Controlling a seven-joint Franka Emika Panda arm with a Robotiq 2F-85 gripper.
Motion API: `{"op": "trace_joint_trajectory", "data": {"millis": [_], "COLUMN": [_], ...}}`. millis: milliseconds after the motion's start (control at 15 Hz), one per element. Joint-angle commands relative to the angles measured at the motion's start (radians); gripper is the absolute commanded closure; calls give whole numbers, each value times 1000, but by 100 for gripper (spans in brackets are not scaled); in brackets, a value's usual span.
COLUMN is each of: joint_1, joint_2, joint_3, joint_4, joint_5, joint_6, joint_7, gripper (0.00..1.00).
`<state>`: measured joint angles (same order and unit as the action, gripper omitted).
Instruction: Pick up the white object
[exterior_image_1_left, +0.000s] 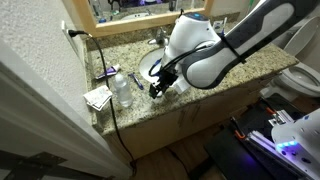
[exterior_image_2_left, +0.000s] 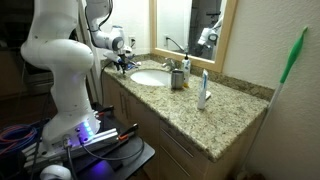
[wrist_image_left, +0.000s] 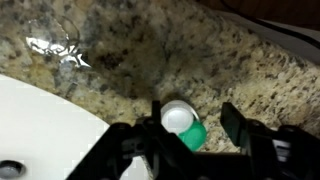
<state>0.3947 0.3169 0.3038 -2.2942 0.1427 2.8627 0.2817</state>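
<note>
the grasp step is in hand. the white object (wrist_image_left: 176, 115) is seen on the table (wrist_image_left: 150, 50) beside the sink (wrist_image_left: 40, 125), between the jaws of the gripper (wrist_image_left: 194, 110), which are apart and not yet clamped. next, a square closing is called for, then a lift.

You get warm, fairly bright light from above on the counter (exterior_image_1_left: 125, 55) in both exterior views, and it puts glossy highlights on the white arm (exterior_image_1_left: 215, 55). The lower part of each view is dark, apart from a blue-purple glow (exterior_image_2_left: 85, 128) near the bottom. The white arm and sink are the brightest patches. Both views are a little soft. Your wrist view is dim and blurred: the sink (wrist_image_left: 40, 125) nearly washes out, a clear wrapper (wrist_image_left: 55, 45) throws sharp glare, and the tool (wrist_image_left: 190, 135) is a dark, unfocused shape along the bottom edge.
</note>
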Motion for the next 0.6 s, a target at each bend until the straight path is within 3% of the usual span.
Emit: {"op": "trace_joint_trajectory", "data": {"millis": [0, 267, 533], "joint_1": [30, 47, 57], "joint_2": [-10, -15, -21], "joint_3": [-21, -43, -58], "joint_4": [12, 15, 22], "joint_5": [-46, -85, -115], "joint_6": [-38, -53, -73], "joint_7": [14, 39, 62], "gripper": [68, 92, 100]}}
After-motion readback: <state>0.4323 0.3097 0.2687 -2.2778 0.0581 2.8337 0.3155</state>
